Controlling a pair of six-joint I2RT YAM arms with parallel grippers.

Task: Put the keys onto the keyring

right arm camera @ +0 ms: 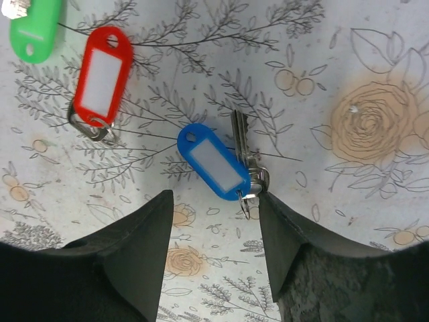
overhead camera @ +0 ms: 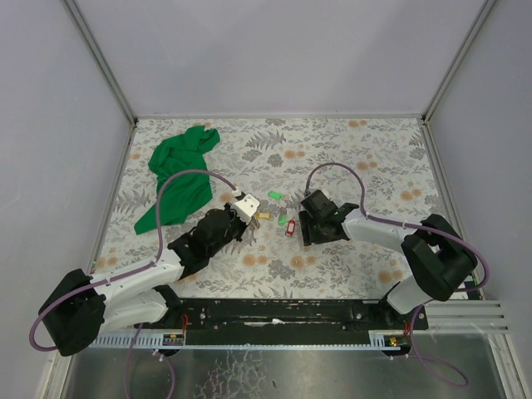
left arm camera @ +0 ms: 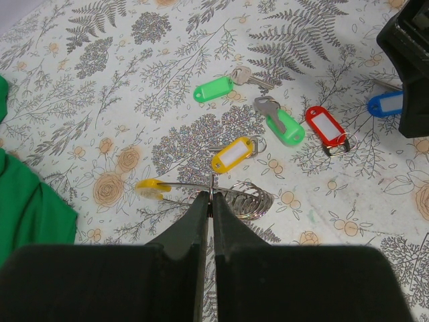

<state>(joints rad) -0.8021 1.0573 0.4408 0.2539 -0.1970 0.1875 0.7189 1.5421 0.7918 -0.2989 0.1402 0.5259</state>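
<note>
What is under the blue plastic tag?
The blue oblong plastic tag lies flat on the flowery table cover. Its silver metal key shows along its right edge. Anything right beneath the tag is covered, so I cannot see it.

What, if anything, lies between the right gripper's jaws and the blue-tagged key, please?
Nothing visible does. The right gripper, jaws open, flanks the near end of the blue-tagged key; the red-tagged key lies off to one side.

No text readable anywhere; the keys (right arm camera: pixel 213 163) bear blank tags
</note>
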